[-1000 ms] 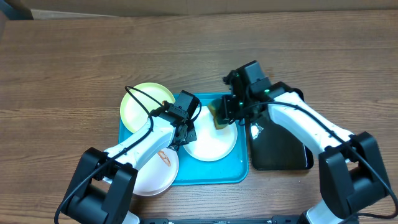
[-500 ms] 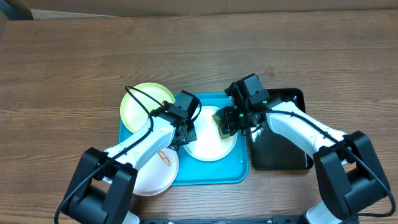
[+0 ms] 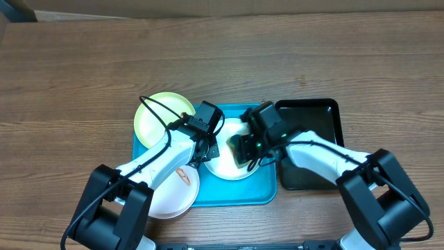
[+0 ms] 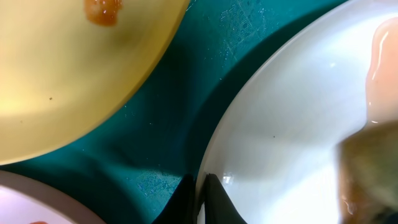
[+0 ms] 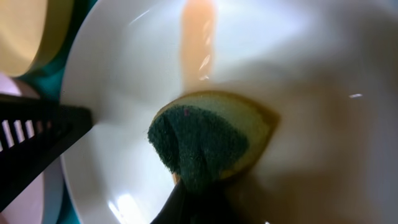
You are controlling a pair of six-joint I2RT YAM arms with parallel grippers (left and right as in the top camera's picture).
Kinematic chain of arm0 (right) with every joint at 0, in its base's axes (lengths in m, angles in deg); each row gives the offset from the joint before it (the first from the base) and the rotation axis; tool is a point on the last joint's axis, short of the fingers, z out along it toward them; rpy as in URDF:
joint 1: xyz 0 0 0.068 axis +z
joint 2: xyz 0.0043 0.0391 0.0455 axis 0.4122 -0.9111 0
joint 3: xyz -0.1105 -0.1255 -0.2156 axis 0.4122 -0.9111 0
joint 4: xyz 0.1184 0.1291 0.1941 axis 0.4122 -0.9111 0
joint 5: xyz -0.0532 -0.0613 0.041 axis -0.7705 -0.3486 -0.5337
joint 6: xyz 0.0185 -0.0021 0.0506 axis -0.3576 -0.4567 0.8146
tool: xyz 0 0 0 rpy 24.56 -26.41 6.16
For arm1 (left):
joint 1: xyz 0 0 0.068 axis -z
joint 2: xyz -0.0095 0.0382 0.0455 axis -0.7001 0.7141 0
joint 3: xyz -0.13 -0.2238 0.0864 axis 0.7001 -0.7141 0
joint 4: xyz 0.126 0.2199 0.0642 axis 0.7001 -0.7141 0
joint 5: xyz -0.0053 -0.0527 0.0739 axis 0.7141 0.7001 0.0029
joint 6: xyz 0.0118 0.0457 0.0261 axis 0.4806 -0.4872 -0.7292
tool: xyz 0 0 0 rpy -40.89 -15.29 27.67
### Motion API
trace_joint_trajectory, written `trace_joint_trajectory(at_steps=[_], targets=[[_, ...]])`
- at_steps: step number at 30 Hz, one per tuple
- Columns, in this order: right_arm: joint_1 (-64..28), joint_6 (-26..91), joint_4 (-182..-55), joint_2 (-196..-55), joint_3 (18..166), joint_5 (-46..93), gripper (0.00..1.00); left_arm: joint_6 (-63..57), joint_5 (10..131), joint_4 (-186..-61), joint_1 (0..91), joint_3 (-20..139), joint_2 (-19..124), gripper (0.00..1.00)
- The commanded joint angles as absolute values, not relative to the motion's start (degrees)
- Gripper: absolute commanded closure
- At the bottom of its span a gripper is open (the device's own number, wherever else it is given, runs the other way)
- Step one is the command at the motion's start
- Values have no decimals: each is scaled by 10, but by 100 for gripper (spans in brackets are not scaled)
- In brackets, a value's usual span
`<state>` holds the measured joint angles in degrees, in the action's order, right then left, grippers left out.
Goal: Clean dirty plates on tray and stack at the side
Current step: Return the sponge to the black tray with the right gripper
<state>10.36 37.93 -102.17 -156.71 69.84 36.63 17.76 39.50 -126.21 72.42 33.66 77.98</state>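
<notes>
Sliding toward mid-frame, our right gripper [image 3: 244, 148], clamped on the sponge [image 5: 205, 134], starts scrubbing the white plate [image 3: 225, 169]; our left gripper [image 4: 200, 191] pinches its rim.

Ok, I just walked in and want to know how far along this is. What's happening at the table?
The left hand pinches the rim of the white plate in the tray, steadying it. The right hand presses a sponge onto that plate, just below an orange smear. A yellow-green plate and a second white plate, both smeared, lie over the tray's left edge.
</notes>
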Motion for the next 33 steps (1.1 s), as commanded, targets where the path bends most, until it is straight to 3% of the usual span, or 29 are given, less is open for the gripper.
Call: trace_joint_trajectory(at_steps=[1,10,16,22,33], targets=[[132,411,-1009,-1567,688,357,96,178,387,-1264,720,337,780,95],[35,409,-1015,-1450,751,407,96,178,383,-1264,720,330,780,92],[-56,370,-1176,-1372,755,370,96,143,391,-1264,720,330,780,96],[-135,349,-1315,-1362,751,230,96,111,385,-1305,720,369,774,96],[-170,358,-1303,-1387,698,166,96,113,179,-1479,777,539,729,96]])
